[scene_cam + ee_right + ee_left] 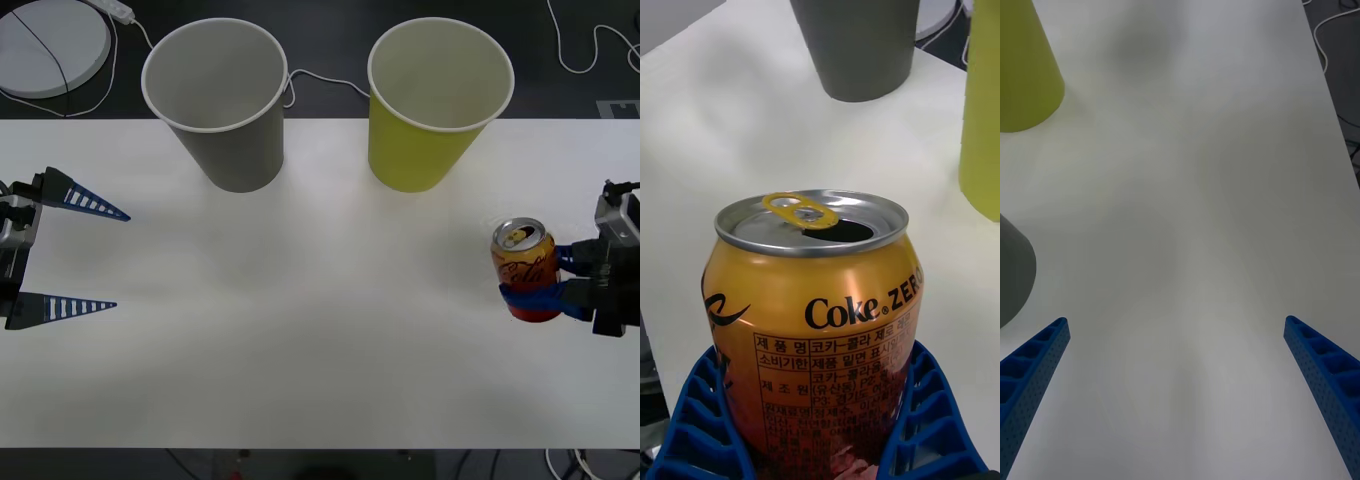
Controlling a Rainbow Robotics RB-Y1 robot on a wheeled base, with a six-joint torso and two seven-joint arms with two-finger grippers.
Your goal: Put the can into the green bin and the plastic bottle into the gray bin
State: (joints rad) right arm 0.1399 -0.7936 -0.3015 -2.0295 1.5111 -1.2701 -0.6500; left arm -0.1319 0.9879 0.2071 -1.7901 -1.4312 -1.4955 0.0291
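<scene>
Right gripper (pixel 528 282) clenched around the can (pixel 524 262), green bin (pixel 436 105) ahead-left of it. Left gripper (pixel 115 258) spread wide, holding nothing.

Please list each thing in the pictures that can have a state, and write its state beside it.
can: upright, tab opened, gripped low on its body
right end effector: shut on the can
left end effector: open, empty, at the table's left edge
gray bin: upright, nothing seen inside
green bin: upright, nothing seen inside
</scene>
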